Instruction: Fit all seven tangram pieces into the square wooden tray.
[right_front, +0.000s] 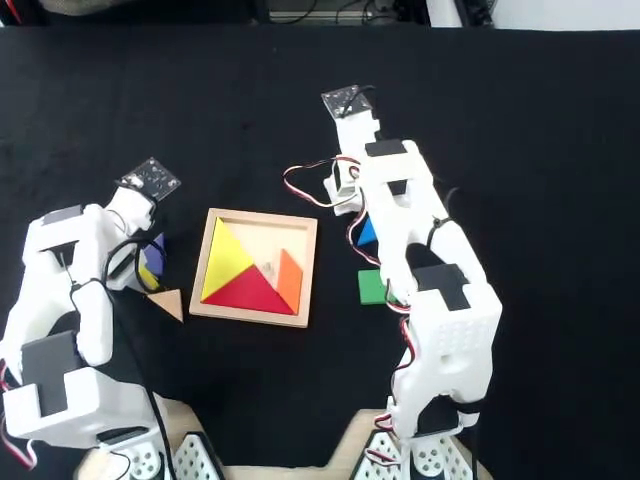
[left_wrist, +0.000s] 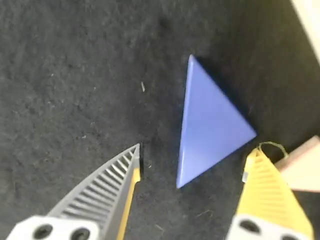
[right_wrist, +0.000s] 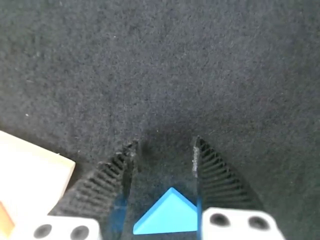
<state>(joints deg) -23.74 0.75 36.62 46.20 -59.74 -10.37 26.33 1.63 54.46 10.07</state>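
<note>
Partly hidden, blue triangle (right_wrist: 169, 216), framed by right gripper (right_wrist: 162, 150)

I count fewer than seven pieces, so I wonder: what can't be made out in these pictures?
High view: violet-blue triangle, mostly under the left arm.
High view: light blue triangle, partly under the right arm.
Right wrist view: its right corner, hidden by the gripper's finger.

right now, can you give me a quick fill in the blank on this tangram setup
The tray holds ___ coloured pieces.
The square piece lying outside the tray is ___.
The blue piece inside the open left gripper is a ___.
Missing words: three, green, triangle.
</note>
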